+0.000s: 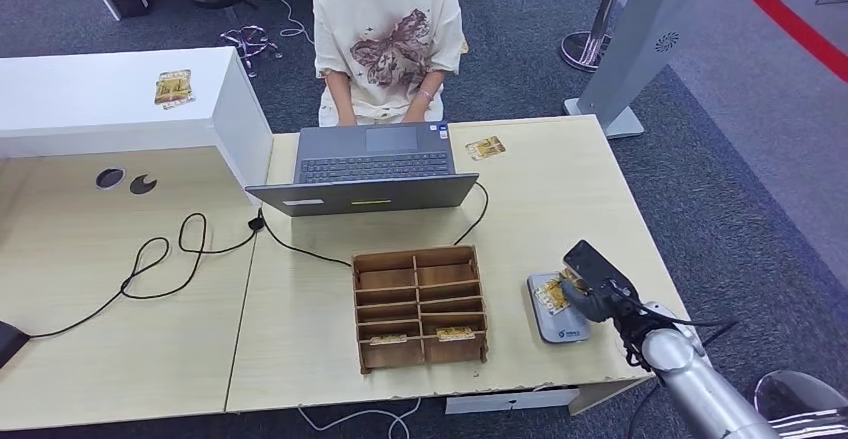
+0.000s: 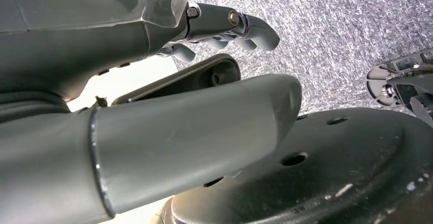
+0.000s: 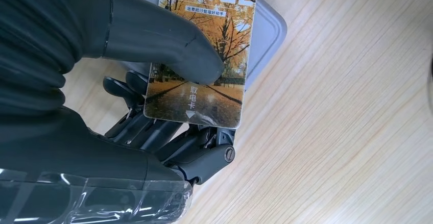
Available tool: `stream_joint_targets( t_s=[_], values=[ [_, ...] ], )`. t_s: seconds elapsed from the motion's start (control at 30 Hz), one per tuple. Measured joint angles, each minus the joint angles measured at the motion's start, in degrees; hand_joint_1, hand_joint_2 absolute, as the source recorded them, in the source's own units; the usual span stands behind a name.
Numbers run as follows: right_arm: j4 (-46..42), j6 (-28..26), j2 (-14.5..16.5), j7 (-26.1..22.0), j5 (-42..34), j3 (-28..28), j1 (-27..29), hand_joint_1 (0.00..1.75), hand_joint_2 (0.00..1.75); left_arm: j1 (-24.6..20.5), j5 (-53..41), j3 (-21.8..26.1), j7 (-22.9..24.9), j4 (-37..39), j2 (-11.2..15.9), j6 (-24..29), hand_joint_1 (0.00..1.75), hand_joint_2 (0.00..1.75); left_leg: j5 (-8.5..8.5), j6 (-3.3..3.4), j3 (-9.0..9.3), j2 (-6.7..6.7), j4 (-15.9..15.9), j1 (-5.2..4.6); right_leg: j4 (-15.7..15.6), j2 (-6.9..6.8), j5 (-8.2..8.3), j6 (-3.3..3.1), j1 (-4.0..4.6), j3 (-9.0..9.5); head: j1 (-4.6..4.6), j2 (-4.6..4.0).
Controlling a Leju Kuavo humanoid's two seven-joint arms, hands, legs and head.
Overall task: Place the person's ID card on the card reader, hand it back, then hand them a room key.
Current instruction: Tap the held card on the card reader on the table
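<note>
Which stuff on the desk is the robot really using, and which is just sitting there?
Using: right hand pinching the card; card reader; wooden rack with cards.
Just sitting: laptop; black cable; white box.

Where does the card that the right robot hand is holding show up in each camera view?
Head view: the card sits low right, over the card reader, under the right robot hand.
Right wrist view: the card is upper middle, pinched under the thumb.
Left wrist view: not in it.
Shared landmark: the grey card reader on the wooden table.
</note>
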Motion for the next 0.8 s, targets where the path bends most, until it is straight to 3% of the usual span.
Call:
stream_joint_targets(
  t_s=[0.33,0.8],
  values=[
    [0.6,1.8,1.2,-1.4,-0.8,-1.6,-0.4,1.75,1.75,0.0,0.6,-0.9,0.1,0.0,0.0,0.1,0.0,0.0,0.0,0.0,-0.01,-0.01,0.0,0.0,0.0,-0.01,0.01,-0.01,0.0,-0.01,0.0,0.0],
    [-1.8,-0.4,2.0,-3.6,-0.4,-5.2,-0.4,1.75,1.75,0.0,2.5,-1.0,0.2,0.0,0.0,0.8,0.0,0.0,0.0,0.0,-0.04,-0.01,0.0,-0.01,0.0,-0.03,0.01,-0.01,-0.01,-0.01,0.0,-0.01]
  ],
)
